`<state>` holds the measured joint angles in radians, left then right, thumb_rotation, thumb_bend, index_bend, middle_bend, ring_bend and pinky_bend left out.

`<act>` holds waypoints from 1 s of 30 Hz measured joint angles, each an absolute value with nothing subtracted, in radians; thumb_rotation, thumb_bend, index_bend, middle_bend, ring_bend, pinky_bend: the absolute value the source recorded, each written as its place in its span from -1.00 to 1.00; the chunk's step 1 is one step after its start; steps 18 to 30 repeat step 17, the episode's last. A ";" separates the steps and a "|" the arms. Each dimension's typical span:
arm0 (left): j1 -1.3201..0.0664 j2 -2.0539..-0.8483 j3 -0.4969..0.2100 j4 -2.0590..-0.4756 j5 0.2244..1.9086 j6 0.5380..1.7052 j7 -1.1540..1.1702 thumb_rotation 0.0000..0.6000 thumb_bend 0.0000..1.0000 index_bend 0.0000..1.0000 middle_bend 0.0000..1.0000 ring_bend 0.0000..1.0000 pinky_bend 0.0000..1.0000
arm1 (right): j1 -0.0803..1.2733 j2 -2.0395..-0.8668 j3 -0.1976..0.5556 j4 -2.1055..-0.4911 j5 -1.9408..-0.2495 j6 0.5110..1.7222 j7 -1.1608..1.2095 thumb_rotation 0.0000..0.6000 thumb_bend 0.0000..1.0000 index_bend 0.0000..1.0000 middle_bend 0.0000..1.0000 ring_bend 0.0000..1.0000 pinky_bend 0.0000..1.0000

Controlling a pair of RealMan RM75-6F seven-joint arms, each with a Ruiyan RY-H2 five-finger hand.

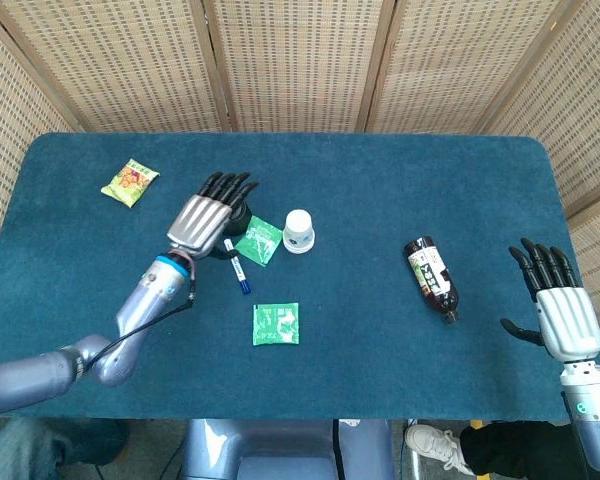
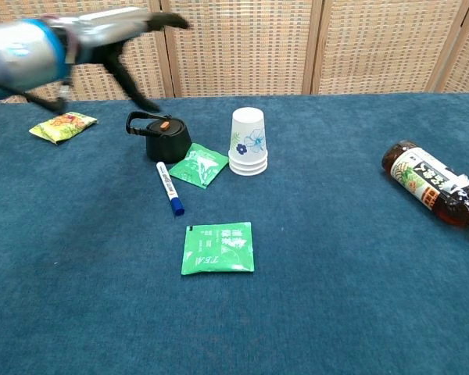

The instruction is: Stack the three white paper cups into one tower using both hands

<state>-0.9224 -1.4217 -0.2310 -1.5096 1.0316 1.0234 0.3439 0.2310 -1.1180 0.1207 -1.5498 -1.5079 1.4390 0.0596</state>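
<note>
Cups (image 2: 248,141) stand nested upside down, white with blue flowers.

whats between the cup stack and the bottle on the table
Nothing: only bare blue cloth separates the cup stack from the bottle lying on its side. Both the chest and head views show it.

Staged test space, blue-clothed table (image 1: 460,180), woven screen panels (image 1: 300,60) behind
</note>
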 measured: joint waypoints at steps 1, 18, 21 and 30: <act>-0.894 -1.403 -0.219 -1.543 1.025 1.066 0.363 1.00 -1.00 -1.00 -1.00 -1.00 -1.00 | 0.230 -1.118 0.119 -1.553 -1.512 1.441 0.056 1.00 -1.00 -1.00 -1.00 -1.00 -1.00; -0.414 -1.240 0.027 -1.737 1.099 1.526 0.333 1.00 -1.00 -1.00 -1.00 -1.00 -1.00 | 0.218 -1.118 0.117 -1.568 -1.504 1.453 -0.004 1.00 -1.00 -1.00 -1.00 -1.00 -1.00; -0.414 -1.240 0.027 -1.737 1.099 1.526 0.333 1.00 -1.00 -1.00 -1.00 -1.00 -1.00 | 0.218 -1.118 0.117 -1.568 -1.504 1.453 -0.004 1.00 -1.00 -1.00 -1.00 -1.00 -1.00; -0.414 -1.240 0.027 -1.737 1.099 1.526 0.333 1.00 -1.00 -1.00 -1.00 -1.00 -1.00 | 0.218 -1.118 0.117 -1.568 -1.504 1.453 -0.004 1.00 -1.00 -1.00 -1.00 -1.00 -1.00</act>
